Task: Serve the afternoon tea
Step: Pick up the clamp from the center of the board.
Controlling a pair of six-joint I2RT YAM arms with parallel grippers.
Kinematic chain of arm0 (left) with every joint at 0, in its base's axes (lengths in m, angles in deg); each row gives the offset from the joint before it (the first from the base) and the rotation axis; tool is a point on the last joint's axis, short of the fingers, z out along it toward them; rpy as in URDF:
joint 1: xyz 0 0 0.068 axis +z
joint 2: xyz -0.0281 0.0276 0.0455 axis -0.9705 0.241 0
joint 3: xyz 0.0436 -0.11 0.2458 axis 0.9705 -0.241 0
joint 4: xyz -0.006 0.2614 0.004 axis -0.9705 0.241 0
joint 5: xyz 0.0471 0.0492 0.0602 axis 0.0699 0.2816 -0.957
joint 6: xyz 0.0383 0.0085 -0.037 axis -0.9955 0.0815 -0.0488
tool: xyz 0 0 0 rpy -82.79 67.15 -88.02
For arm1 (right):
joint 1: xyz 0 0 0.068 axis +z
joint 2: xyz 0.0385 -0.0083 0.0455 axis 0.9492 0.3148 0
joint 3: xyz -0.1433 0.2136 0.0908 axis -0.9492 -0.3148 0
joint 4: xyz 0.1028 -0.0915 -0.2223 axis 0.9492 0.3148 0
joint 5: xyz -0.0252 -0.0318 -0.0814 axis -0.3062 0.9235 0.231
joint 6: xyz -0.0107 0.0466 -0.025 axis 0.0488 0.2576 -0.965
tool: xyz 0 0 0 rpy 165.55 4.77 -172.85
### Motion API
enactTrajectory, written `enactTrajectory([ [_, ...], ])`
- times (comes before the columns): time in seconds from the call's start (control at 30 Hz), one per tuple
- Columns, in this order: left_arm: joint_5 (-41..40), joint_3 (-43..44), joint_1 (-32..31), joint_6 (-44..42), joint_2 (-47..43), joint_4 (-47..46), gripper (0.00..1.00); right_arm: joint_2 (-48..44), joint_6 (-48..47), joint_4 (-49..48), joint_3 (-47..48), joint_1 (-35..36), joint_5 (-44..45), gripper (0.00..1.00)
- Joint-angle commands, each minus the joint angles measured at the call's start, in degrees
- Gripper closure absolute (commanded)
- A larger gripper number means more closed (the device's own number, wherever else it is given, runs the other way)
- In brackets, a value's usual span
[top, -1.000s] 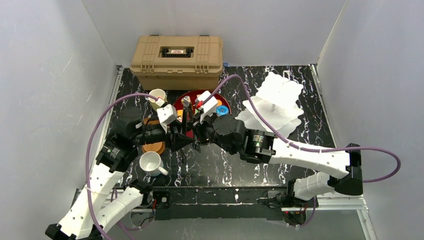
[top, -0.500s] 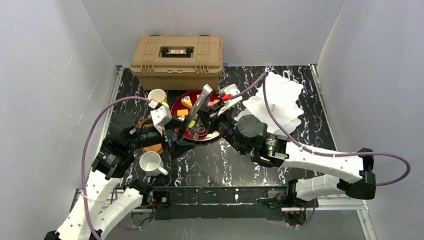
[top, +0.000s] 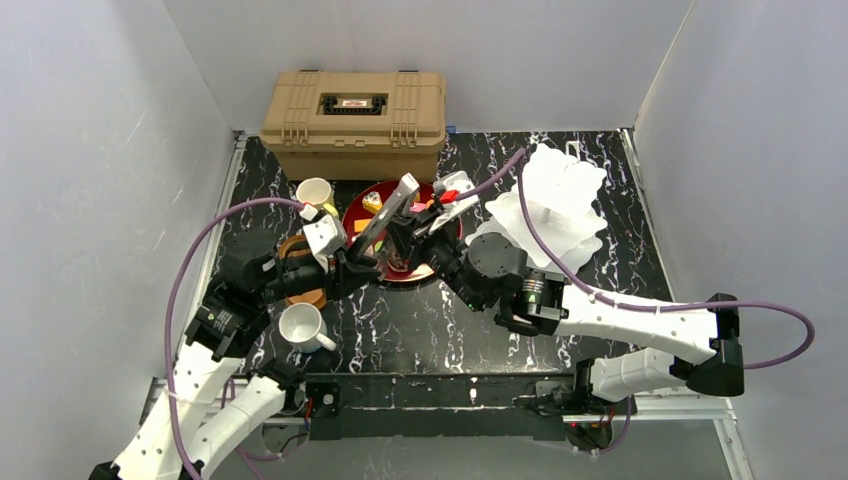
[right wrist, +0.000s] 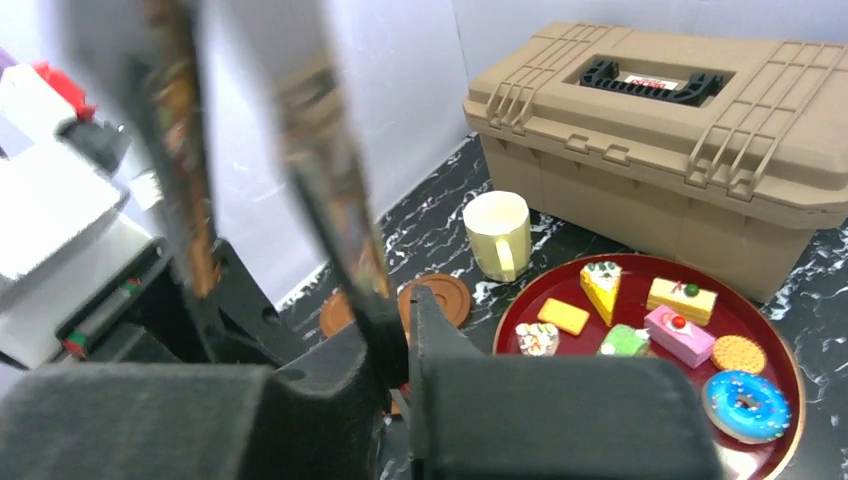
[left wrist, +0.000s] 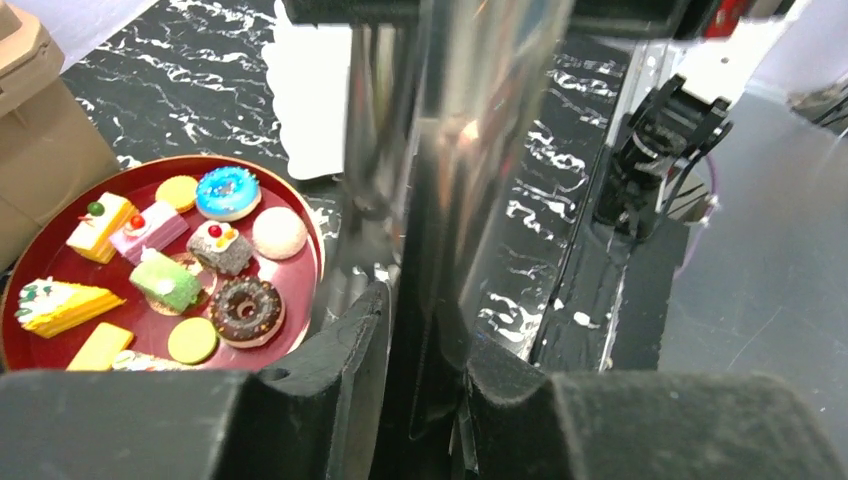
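Observation:
A pair of shiny metal tongs (top: 392, 208) slants up over the dark-red tray (top: 354, 216). My left gripper (top: 348, 264) is shut on its lower end, and the broad metal blade (left wrist: 450, 150) runs up from between those jaws (left wrist: 425, 372). My right gripper (top: 412, 240) is shut on one tong arm (right wrist: 335, 190); the other arm (right wrist: 180, 150) stands free beside it. Small toy cakes and doughnuts (left wrist: 215, 245) lie on the tray. The white tiered stand (top: 552, 200) is to the right. A pale-yellow mug (top: 314, 192), a white mug (top: 300, 325) and brown saucers (top: 306, 296) sit on the left.
The tan plastic case (top: 353, 108) stands against the back wall behind the tray. Purple cables loop over both arms, the right one crossing in front of the stand. White walls close in the black marbled table (top: 420, 330) on three sides.
The right gripper rose and uncovered part of the tray. The tongs went from nearly upright to a slant. My left jaws closed on the tongs.

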Motion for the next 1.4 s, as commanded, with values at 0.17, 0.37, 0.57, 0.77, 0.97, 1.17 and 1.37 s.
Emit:
enactTrajectory([
  [0.17,-1.54,-0.67,-0.06,-4.49,-1.64,-1.63,0.96,-3.60,6.26,5.71,1.47,-0.52,2.30,0.29],
  [0.37,0.56,0.34,-0.10,-2.30,-0.38,-1.73,0.92,-8.21,5.02,7.76,-1.84,-0.52,-4.09,0.07],
  [0.57,4.03,1.40,-0.06,-1.04,0.34,-1.63,0.90,-10.98,0.05,6.45,-2.42,-0.54,-20.20,0.02],
  [0.77,5.96,2.33,-0.10,-0.23,0.95,-1.63,0.90,-8.70,-2.97,3.40,0.66,-0.90,-25.63,0.02],
  [0.97,6.81,2.44,-0.06,-0.03,0.76,-1.41,0.90,-4.79,-3.82,3.79,3.37,-2.16,-25.53,0.02],
  [1.17,6.25,2.41,-0.07,-0.62,-0.06,-0.59,0.90,-5.52,-2.12,5.83,3.21,-5.21,-22.94,0.02],
  [1.37,4.75,2.00,-0.13,-1.70,0.03,-0.73,0.90,-9.35,0.23,9.30,2.10,-5.55,-31.15,0.02],
])
